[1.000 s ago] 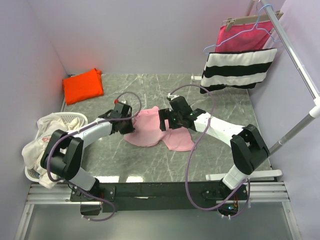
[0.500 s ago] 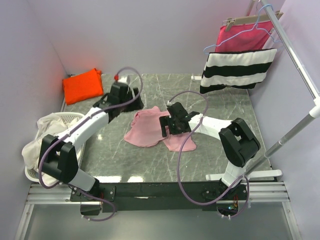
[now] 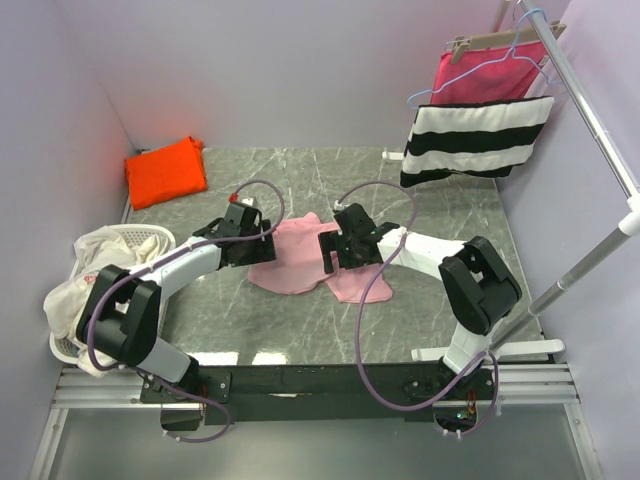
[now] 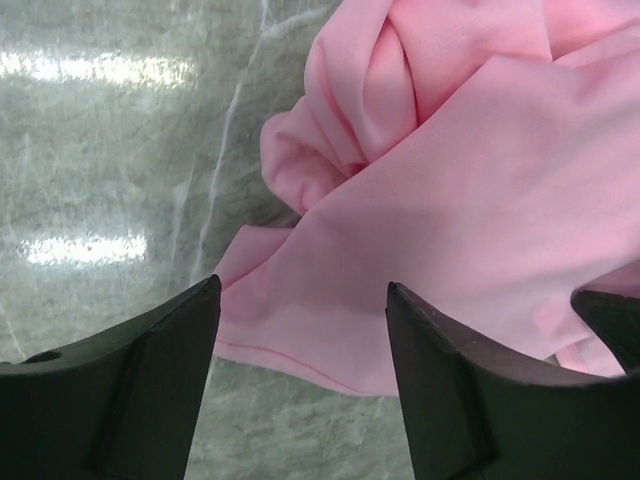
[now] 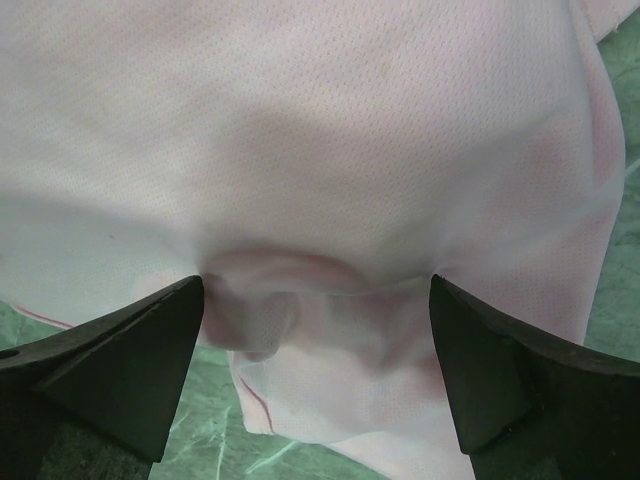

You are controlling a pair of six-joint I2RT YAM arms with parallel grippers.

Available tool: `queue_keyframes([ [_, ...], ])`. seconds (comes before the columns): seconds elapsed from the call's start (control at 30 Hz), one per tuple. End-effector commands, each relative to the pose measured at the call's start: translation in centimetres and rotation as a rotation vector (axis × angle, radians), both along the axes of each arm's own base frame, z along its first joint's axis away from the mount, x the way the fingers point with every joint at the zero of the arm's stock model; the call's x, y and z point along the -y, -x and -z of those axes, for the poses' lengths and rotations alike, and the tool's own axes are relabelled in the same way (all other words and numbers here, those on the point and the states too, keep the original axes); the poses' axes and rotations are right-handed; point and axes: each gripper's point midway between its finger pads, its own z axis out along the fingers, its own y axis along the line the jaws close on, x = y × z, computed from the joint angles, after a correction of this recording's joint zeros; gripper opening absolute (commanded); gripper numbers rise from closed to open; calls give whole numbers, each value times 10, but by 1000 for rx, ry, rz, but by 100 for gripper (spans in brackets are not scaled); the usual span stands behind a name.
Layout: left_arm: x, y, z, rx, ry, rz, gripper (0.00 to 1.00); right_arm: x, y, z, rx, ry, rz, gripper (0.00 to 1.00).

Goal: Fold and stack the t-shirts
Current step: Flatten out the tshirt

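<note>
Grey marble tabletop (image 3: 300, 335), lilac walls (image 3: 300, 70), pink t-shirt (image 3: 292, 262)

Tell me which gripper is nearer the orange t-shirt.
Left. The left gripper hangs at the pink t-shirt's edge nearest the orange t-shirt; the right gripper is farther, over the pink cloth.

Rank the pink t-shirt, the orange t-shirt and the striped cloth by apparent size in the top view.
1-2. Striped cloth and pink t-shirt: about alike. The cloth hangs nearer the camera and the shirt is partly covered, so they stay unranked.
3. Orange t-shirt: clearly smallest.
</note>
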Motion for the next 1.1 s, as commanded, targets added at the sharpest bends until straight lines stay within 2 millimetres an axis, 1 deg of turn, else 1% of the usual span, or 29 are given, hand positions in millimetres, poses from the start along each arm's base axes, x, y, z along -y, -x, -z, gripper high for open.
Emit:
queue_keyframes([
  [0.0,10,-6,7,0,36,13,70,-6,-15,-35,92,-38,2,100],
  [0.03,11,-6,10,-6,40,15,65,-5,-15,-35,93,-37,3,100],
  [0.1,12,-7,13,-8,39,17,58,-5,-14,-37,97,-40,4,100],
  [0.13,12,-7,14,-10,41,13,53,-4,-16,-38,100,-38,9,100],
  [0.2,13,-9,18,-18,36,14,52,-5,-15,-39,102,-38,2,100],
  [0.23,14,-10,18,-20,36,15,49,-4,-15,-40,104,-37,4,100],
  [0.33,16,-10,22,-30,32,19,34,-4,-15,-40,107,-38,7,100],
  [0.4,16,-10,26,-41,27,20,30,-3,-15,-39,107,-33,6,100],
  [0.43,17,-9,28,-48,23,23,19,-3,-15,-39,108,-32,7,100],
  [0.5,19,-11,25,-44,26,23,1,-2,-15,-40,110,-34,8,100],
  [0.57,21,-14,17,-31,31,26,1,-1,-16,-40,114,-31,13,100],
  [0.6,27,-23,-1,7,49,30,1,2,-17,-39,122,-19,25,100],
  [0.63,32,-27,-15,26,64,49,1,4,-18,-39,124,-10,31,100],
  [0.67,33,-24,-25,16,52,58,1,7,-19,-36,125,2,36,100],
  [0.7,45,-36,-64,94,85,80,1,10,-21,-35,128,12,47,100],
  [0.73,42,-43,-82,138,53,64,1,16,-24,-26,127,49,69,100],
  [0.77,41,-43,-98,156,48,65,1,23,-28,-22,124,67,89,100],
  [0.8,47,-52,-137,230,79,71,1,27,-29,-16,113,80,96,100],
  [0.83,47,-56,-153,262,78,78,1,29,-29,-6,92,93,97,100],
  [0.87,46,-58,-168,288,77,77,1,29,-29,-1,86,97,89,100],
  [0.9,46,-61,-191,320,84,74,1,30,-29,3,75,99,89,100],
  [0.93,47,-62,-202,345,84,83,1,30,-27,10,55,104,85,100],
  [0.97,47,-64,-212,366,87,84,1,25,-22,13,33,81,60,100],
  [1.0,47,-66,-229,401,99,82,1,21,-17,15,16,62,45,99],
  [1.03,48,-67,-237,419,104,86,1,18,-15,15,7,40,35,98],
  [1.07,49,-68,-243,432,108,93,1,9,-6,15,-22,-13,-1,89],
])
